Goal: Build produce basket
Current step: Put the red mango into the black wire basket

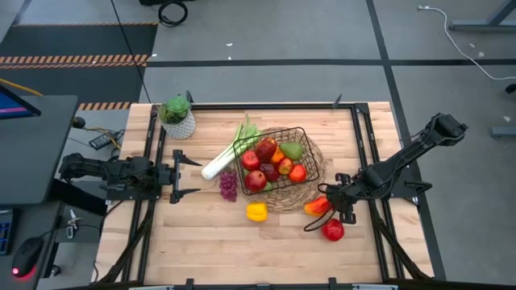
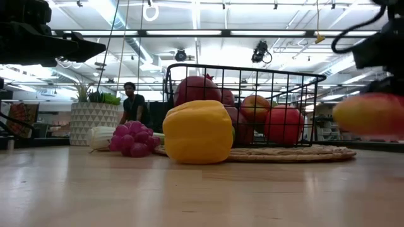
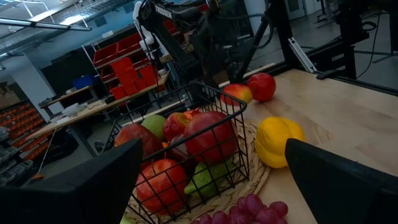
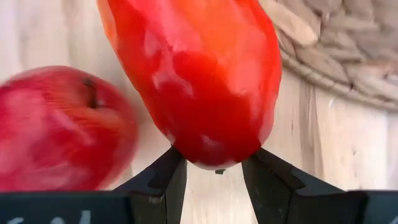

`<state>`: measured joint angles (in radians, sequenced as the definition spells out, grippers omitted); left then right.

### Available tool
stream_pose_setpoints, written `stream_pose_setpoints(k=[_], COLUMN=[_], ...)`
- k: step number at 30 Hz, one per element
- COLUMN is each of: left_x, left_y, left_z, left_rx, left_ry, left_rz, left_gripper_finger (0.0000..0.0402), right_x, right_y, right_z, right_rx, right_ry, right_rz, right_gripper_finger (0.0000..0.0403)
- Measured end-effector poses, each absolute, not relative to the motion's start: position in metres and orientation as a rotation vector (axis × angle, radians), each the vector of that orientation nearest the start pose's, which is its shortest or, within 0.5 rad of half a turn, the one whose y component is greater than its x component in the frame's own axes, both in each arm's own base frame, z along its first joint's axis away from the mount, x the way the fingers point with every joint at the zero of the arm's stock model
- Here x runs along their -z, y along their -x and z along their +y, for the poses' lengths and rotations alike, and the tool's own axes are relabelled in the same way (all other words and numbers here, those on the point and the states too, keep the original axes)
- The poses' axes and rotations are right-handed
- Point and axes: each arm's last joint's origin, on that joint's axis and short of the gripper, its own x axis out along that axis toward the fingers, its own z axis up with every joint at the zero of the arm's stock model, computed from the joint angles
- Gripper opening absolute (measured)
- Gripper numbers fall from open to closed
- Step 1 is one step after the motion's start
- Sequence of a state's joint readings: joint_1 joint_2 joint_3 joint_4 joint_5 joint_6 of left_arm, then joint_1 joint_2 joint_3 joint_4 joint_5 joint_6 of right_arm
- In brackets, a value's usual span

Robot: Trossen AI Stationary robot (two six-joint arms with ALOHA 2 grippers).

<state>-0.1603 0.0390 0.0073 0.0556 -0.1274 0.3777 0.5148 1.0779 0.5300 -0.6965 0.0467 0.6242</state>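
The right gripper [image 1: 326, 206] pinches a red-orange mango [image 4: 199, 74] between its two dark fingers [image 4: 163, 180]. The mango hangs just beside the edge of the woven mat under the basket [image 1: 310, 181], on the right side of the wooden table [image 1: 201, 242]. A red apple [image 1: 333, 230] lies on the table close to it.

The basket sits in the middle and holds apples, a green pear [image 1: 292, 151] and other fruit. A yellow pepper [image 1: 256, 212] rests at its near edge. Purple grapes [image 1: 229, 185] and a leek [image 1: 228, 153] lie on its left.

The left gripper [image 1: 187, 177] waits at the left side, fingers spread wide. A plant in a white pot [image 1: 177, 118] stands at the far left corner.
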Motion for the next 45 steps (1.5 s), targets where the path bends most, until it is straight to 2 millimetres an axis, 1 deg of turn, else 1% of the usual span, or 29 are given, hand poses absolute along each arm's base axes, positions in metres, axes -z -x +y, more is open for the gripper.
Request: stream_pose_setpoints(k=[3,7,11,13,18,22,26,30,35,39,42,45], left_x=[-0.168,-0.168,-0.168,-0.168,-0.168,-0.168,-0.168,-0.168,-0.168,-0.168,-0.168,-0.168], left_y=[-0.099,-0.099,-0.099,-0.099,-0.099,-0.099,-0.099,-0.099,-0.099,-0.099,-0.099,-0.099], left_z=[-0.012,-0.012,-0.012,-0.012,-0.012,-0.012,-0.012,-0.012,-0.012,-0.012,-0.012,-0.012], left_rx=[0.028,0.028,0.028,0.028,0.028,0.028,0.028,0.028,0.028,0.028,0.028,0.028], left_ry=[-0.374,-0.374,-0.374,-0.374,-0.374,-0.374,-0.374,-0.374,-0.374,-0.374,-0.374,-0.374], left_rz=[-0.030,-0.030,-0.029,-0.030,-0.029,-0.030,-0.029,-0.029,-0.030,-0.030,-0.030,-0.029], left_gripper_finger=[0.0400,0.0400,0.0400,0.0400,0.0400,0.0400,0.0400,0.0400,0.0400,0.0400,0.0400,0.0400], right_x=[-0.182,-0.207,-0.240,-0.258,-0.309,-0.350,-0.388,-0.419,-0.449,-0.467,-0.475,-0.477], right_y=[-0.147,-0.152,-0.161,-0.167,-0.179,-0.187,-0.187,-0.184,-0.180,-0.178,-0.175,-0.174], right_z=[0.082,0.084,0.082,0.078,0.063,0.048,0.034,0.021,0.011,0.010,0.009,0.008], right_rx=[-0.056,-0.113,-0.150,-0.136,-0.108,-0.140,-0.213,-0.331,-0.501,-0.609,-0.653,-0.664], right_ry=[-0.159,-0.138,-0.167,-0.204,-0.350,-0.545,-0.721,-0.884,-1.055,-1.083,-1.079,-1.085], right_rz=[1.251,1.209,1.105,1.054,0.906,0.771,0.612,0.435,0.260,0.122,0.054,0.032], right_gripper_finger=[0.0150,0.0150,0.0150,0.0150,0.0150,0.0150,0.0150,0.0150,0.0150,0.0150,0.0150,0.0151])
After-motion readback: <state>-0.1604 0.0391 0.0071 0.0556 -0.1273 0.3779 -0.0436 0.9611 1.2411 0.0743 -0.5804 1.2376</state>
